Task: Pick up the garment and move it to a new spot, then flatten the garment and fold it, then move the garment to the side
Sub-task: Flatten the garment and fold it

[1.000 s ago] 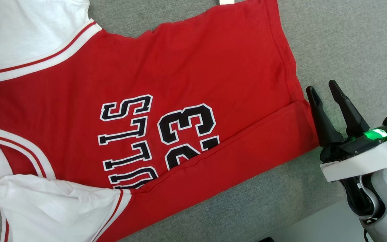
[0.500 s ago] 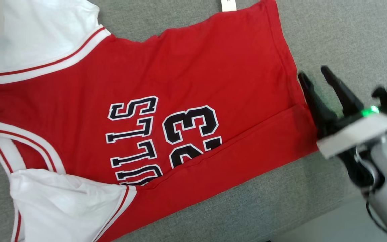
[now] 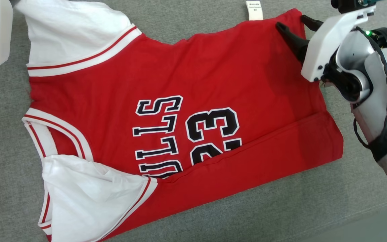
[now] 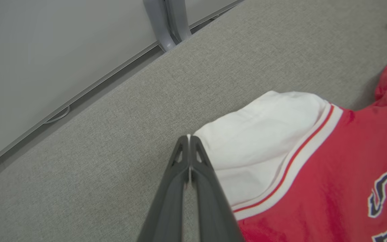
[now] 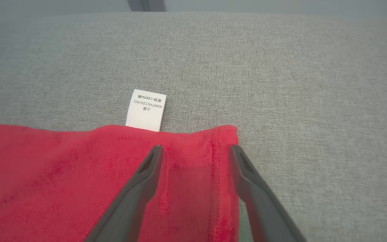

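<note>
Grey upholstery (image 3: 281, 208) is carrying the jersey (image 3: 213, 77), lying mid-frame with its lower edge folded over. At upper left the left gripper (image 4: 189, 141) is hovering shut beside the white sleeve (image 4: 264, 134). At upper right the right gripper (image 5: 196, 148) is straddling the hem corner (image 5: 225, 134), jaws wide. Folding seems to be in hand; next, the right gripper needs to close on that corner.

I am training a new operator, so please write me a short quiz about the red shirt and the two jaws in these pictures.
1. True or false: the right jaws stand open over a red corner of the shirt.
2. Which part of the shirt do the shut left jaws hover beside? A) a white sleeve B) the neck opening C) the label
3. Which number is printed on the shirt?
Key: 1 true; 2 A; 3 23.
</note>
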Robot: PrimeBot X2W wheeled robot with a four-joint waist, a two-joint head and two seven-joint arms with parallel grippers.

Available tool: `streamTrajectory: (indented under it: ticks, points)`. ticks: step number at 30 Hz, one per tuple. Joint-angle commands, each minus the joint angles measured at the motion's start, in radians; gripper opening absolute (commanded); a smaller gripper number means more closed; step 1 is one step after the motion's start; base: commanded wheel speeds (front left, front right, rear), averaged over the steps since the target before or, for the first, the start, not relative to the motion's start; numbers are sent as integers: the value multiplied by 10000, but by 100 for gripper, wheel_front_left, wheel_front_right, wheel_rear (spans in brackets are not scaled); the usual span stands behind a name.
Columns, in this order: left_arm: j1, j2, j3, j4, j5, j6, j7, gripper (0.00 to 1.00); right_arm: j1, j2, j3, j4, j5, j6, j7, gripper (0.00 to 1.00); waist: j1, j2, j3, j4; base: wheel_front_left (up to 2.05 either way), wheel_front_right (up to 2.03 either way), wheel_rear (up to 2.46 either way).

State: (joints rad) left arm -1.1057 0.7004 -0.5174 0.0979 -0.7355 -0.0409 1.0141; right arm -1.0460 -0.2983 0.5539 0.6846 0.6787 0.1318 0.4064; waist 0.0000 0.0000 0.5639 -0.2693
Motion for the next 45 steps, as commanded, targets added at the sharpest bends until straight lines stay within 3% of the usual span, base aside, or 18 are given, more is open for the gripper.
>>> streamTrajectory:
  ticks: [1, 12, 17, 21, 22, 23, 24, 26, 30, 39, 45]
  points:
    - [125, 77, 34, -201, -44, 81, 62, 0, -222, 100, -165, 336, -239, -22, 137, 100, 0, 0, 14, 73, 0, 0, 0]
    - [437, 342, 99, -925, -255, 248, 273, 0, -1782, 1184, -1123, 2577, -922, -22, 1520, 100, 0, 0, 85, 70, 0, 0, 0]
    - [502, 275, 44, -916, -331, 231, 245, 0, -2427, 1365, -1094, 3337, -1058, -22, 2427, 100, 0, 0, 42, 137, 0, 0, 0]
    - [397, 179, -16, -893, -345, 163, 203, 0, -2701, 1357, -1126, 3724, -1203, -22, 2463, 100, 0, 0, 94, 262, 0, 0, 0]
    - [399, 172, -18, -874, -361, 150, 171, 0, -2738, 1345, -1127, 3830, -1264, -22, 2436, 82, 0, 0, 108, 289, 0, 0, 0]
    - [423, 171, -16, -844, -382, 134, 150, 0, -2767, 1320, -1120, 3932, -1301, -22, 2440, 49, 0, 0, 121, 317, 0, 0, 0]
    - [452, 178, -19, -826, -393, 121, 131, 0, -2789, 1304, -1138, 3994, -1324, -22, 2405, 40, 0, 0, 132, 346, 0, 0, 0]
    - [476, 201, -5, -789, -411, 100, 74, 0, -2819, 1302, -1135, 4118, -1357, -22, 2345, 0, 0, 0, 148, 386, 0, 0, 0]
    - [451, 227, 68, -794, -293, -15, -282, 0, -2967, 1208, -1120, 3985, -1466, -22, 1620, 0, 0, 0, 138, 415, 0, 0, 0]
    - [295, -134, 496, -770, -282, -366, -2154, 0, -2593, 707, -1330, 3315, -797, -22, 448, 0, 0, 0, -193, 711, 0, 0, 0]
    - [1192, -408, 1000, -1130, -1138, -260, -2937, 0, -1202, -233, -1226, 1724, 505, -22, -69, 0, 0, 0, -598, 1196, 0, 0, 0]
